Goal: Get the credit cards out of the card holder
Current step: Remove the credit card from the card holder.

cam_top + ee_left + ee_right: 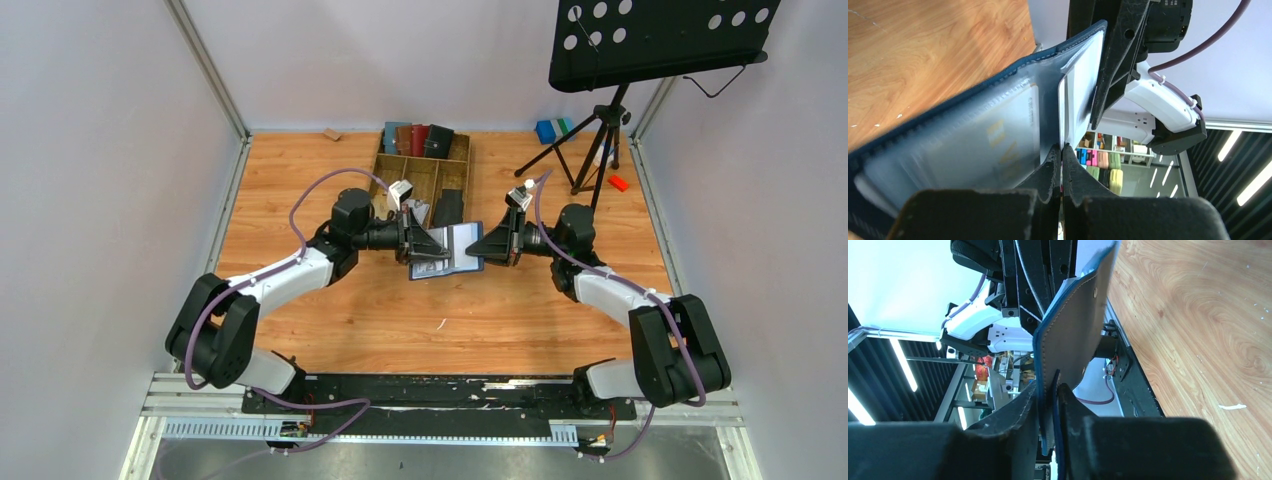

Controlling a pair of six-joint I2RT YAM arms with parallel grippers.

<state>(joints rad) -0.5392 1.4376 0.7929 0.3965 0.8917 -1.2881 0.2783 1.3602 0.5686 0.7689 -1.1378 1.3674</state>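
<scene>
Left gripper (1062, 150) clamped right down there, fingertips meeting on the lower edge of a white card (1061, 112) that stood out from its pocket. It was a pinch on the thin rim, though I couldn't tell whether a bit of clear sleeve was caught in with it

Outward from that pinch, the card holder (458, 246) hung spread open between the two arms, on the near side of the wooden tray (398, 172) and, as far as I could judge, lifted off the table. Its other flap sat between the fingers of the right gripper (1049, 390), nipped at the stitched edge, and that hold looked light rather than hard

My read: the card was stiff, light and slick, so it should slide out cleanly if drawn straight along the pocket, but those smooth faces could slip from the pads. The exposed short edge, gripped flat on both faces, was the place to take it. The holder was soft and floppy and folded at the spine, so it needed bracing on the opposite flap

A second card with gold print (1003, 145) lay blurred behind frosted plastic. How many more were tucked in, nobody could say. From above, the arms covered much of the holder, and the left fingers cut off part of its left end. Other holders (415, 138) stood at the tray's far end
</scene>
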